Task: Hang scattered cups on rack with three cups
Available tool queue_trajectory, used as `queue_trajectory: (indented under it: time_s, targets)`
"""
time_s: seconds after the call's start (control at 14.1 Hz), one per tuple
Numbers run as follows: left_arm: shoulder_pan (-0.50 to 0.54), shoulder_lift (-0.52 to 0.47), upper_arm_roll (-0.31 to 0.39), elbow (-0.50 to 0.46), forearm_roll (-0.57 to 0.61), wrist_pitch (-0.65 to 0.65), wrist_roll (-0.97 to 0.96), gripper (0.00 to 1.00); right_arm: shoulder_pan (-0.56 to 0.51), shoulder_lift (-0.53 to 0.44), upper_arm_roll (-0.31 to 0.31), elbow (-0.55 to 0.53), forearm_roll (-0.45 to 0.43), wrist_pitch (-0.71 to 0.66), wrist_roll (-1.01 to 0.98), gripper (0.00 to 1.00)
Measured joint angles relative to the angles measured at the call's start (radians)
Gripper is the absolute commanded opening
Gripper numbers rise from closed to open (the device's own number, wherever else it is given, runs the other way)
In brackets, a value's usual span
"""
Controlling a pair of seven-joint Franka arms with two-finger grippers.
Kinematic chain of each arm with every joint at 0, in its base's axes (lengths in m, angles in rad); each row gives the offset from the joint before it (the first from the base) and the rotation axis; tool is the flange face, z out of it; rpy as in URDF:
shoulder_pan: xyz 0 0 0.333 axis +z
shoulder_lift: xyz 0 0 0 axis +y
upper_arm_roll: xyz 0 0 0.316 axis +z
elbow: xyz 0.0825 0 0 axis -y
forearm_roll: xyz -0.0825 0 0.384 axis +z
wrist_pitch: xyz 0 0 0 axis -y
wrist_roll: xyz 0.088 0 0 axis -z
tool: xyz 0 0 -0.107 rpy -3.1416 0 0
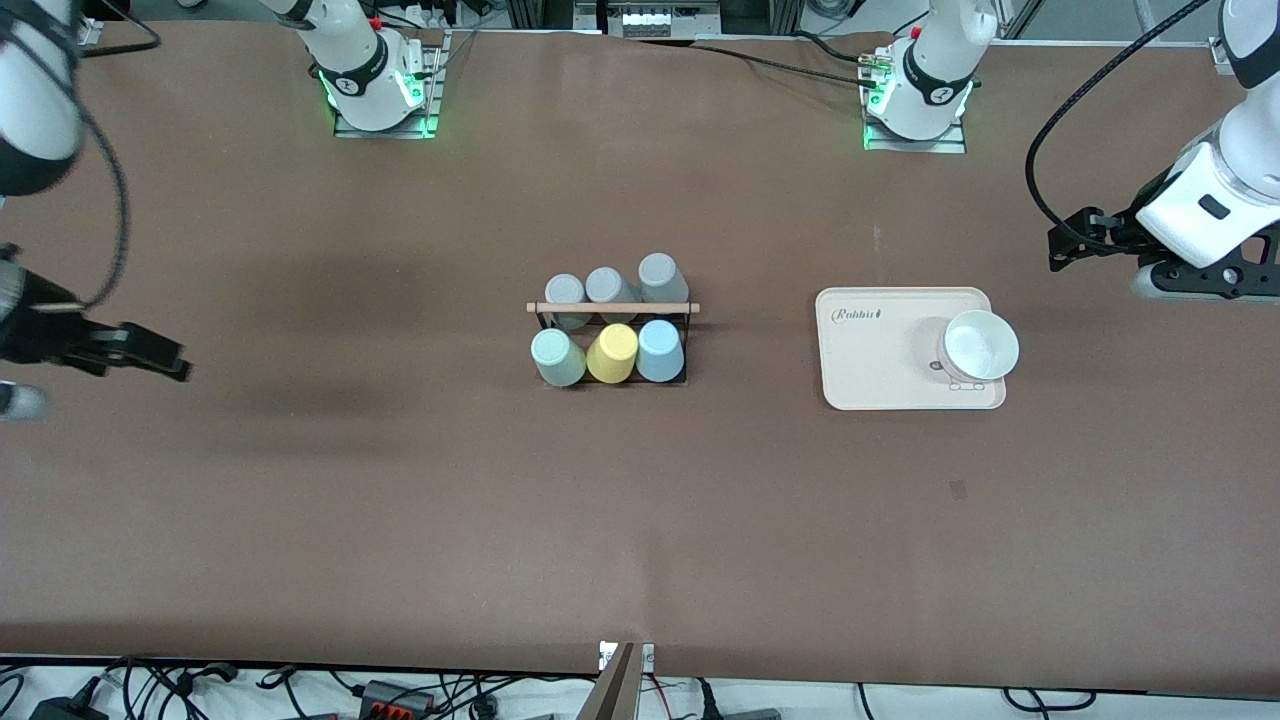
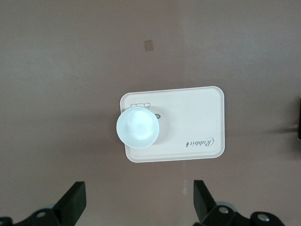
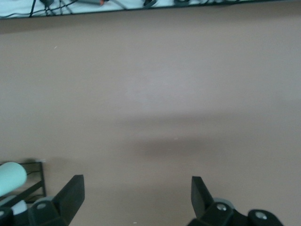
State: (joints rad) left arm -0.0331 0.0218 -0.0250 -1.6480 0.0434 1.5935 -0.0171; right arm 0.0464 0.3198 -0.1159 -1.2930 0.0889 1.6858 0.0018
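Observation:
The black wire rack (image 1: 612,309) with a light wooden rod across its top stands at the table's middle. The mint green cup (image 1: 557,357) and the sky blue cup (image 1: 660,350) sit upside down on its pegs in the row nearer the front camera, with a yellow cup (image 1: 612,353) between them. Three grey cups (image 1: 608,287) fill the farther row. My left gripper (image 1: 1068,240) is open and empty at the left arm's end, over bare table (image 2: 138,197). My right gripper (image 1: 165,358) is open and empty at the right arm's end (image 3: 136,193). The right wrist view shows the mint cup (image 3: 10,178) and a corner of the rack (image 3: 41,181).
A cream tray (image 1: 880,375) lies between the rack and the left arm's end, with a white bowl (image 1: 981,344) on it; both show in the left wrist view, the tray (image 2: 197,122) and the bowl (image 2: 137,127). Cables run along the table's near edge (image 3: 70,4).

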Motion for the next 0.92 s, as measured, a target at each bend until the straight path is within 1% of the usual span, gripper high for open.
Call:
queue_trajectory:
  time_s: [0.07,0.21,0.43,0.57,0.71,0.78,0.92]
  targets:
    - [0.000,0.000,0.000,0.000,0.000,0.000,0.000,1.00,-0.020,-0.013,0.003,0.000,0.000,-0.006,-0.015,1.00]
    - [0.000,0.000,0.000,0.000,0.000,0.000,0.000,1.00,-0.027,-0.035,0.017,0.000,-0.005,-0.016,-0.018,1.00]
    - [0.000,0.000,0.000,0.000,0.000,-0.001,0.000,1.00,-0.018,-0.082,0.036,-0.031,-0.052,-0.035,-0.018,1.00]
    - [0.000,0.000,0.000,0.000,0.000,-0.001,0.000,1.00,-0.019,-0.138,0.036,-0.126,-0.058,0.004,-0.018,1.00]
    - [0.000,0.000,0.000,0.000,0.000,-0.001,0.000,1.00,-0.019,-0.222,0.036,-0.272,-0.062,0.073,-0.018,1.00]
    - [0.000,0.000,0.000,0.000,0.000,-0.001,0.000,1.00,-0.019,-0.264,0.036,-0.338,-0.063,0.086,-0.018,1.00]
    - [0.000,0.000,0.000,0.000,0.000,-0.001,0.000,1.00,-0.018,-0.328,0.037,-0.427,-0.065,0.101,-0.018,1.00]
